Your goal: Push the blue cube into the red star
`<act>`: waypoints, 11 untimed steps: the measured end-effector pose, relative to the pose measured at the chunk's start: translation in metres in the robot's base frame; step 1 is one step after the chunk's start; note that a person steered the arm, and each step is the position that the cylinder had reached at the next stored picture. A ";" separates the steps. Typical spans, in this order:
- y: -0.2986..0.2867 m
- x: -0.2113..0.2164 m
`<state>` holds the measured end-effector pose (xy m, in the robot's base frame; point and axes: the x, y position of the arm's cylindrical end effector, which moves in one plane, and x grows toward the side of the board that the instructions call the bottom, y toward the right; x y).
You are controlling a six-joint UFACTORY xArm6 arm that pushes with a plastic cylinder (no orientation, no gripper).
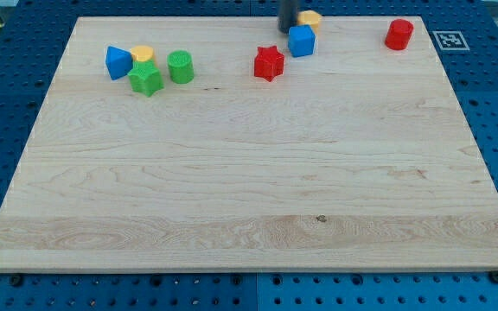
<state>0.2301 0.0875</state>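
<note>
The blue cube [301, 41] sits near the view's top, a little right of centre. The red star [269, 63] lies just down-left of it, with a small gap between them. My tip [287, 29] is at the view's top, just up-left of the blue cube, close to or touching its upper left corner. A yellow block [310, 17] lies right behind the cube, beside the rod.
A red cylinder [399, 34] stands at the top right. At the top left is a cluster: a blue triangular block [118, 62], a yellow block [143, 54], a green star [145, 79] and a green cylinder [180, 66]. The wooden board [249, 190] lies on a blue pegboard.
</note>
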 end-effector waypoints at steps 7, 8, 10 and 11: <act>-0.097 -0.006; -0.110 -0.001; -0.013 0.043; -0.017 0.043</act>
